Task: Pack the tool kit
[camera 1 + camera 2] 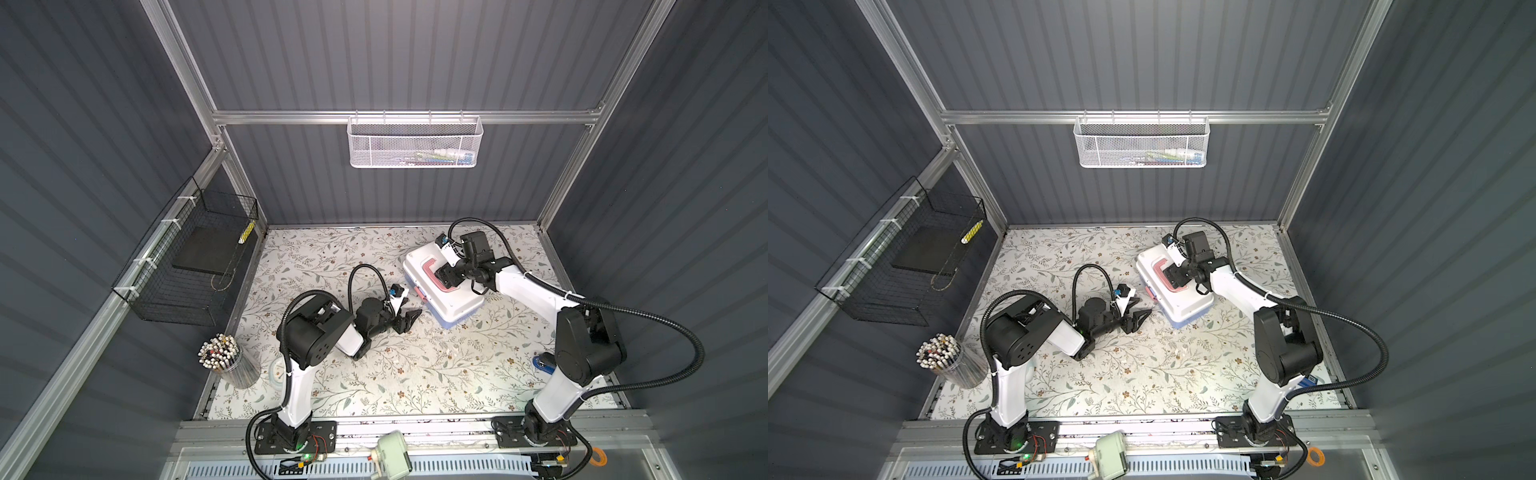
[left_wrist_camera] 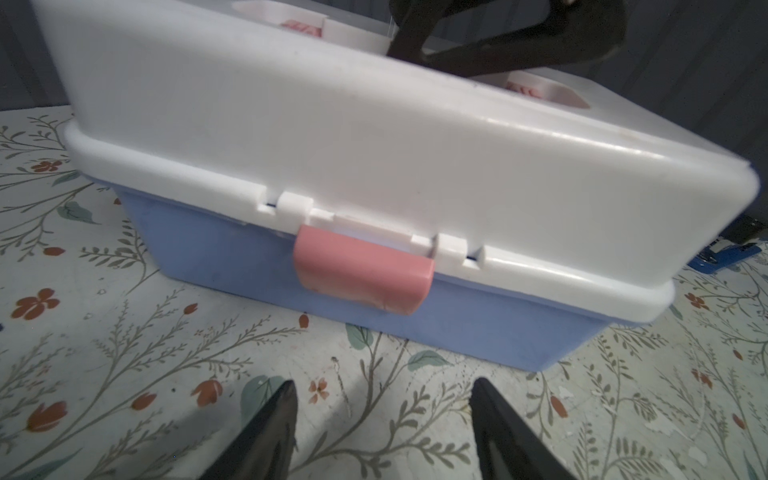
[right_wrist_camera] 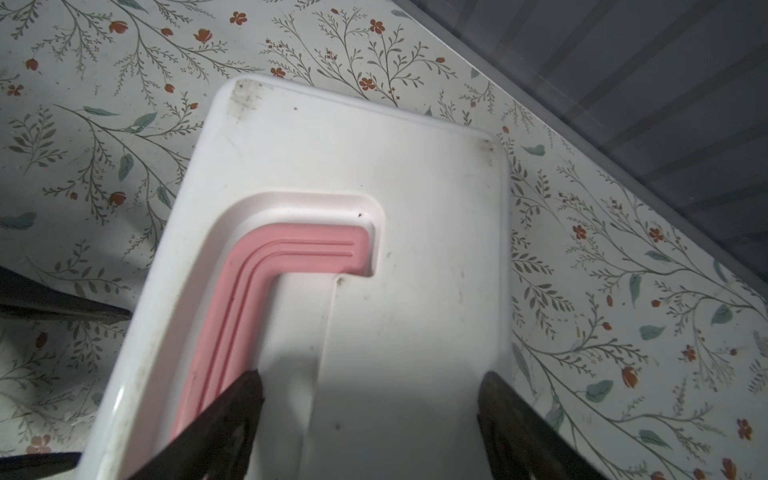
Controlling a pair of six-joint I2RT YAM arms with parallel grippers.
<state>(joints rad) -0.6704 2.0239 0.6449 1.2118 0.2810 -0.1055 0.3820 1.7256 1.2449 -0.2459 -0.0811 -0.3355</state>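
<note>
Right tool (image 3: 372, 376): hangs wide open and empty just above the tool kit (image 1: 455, 305), one jaw over the pink handle (image 3: 257, 266) lying flat in the white lid (image 3: 415, 187). Left tool (image 2: 384, 384): sits low over the table (image 1: 332, 374), open, gripping nothing, facing the pink latch (image 2: 361, 270), near but apart. Lid down; tool kit toward the far right of the table.

Bright table (image 1: 399, 374), dim walls (image 1: 83, 124), clear wrist views
</note>
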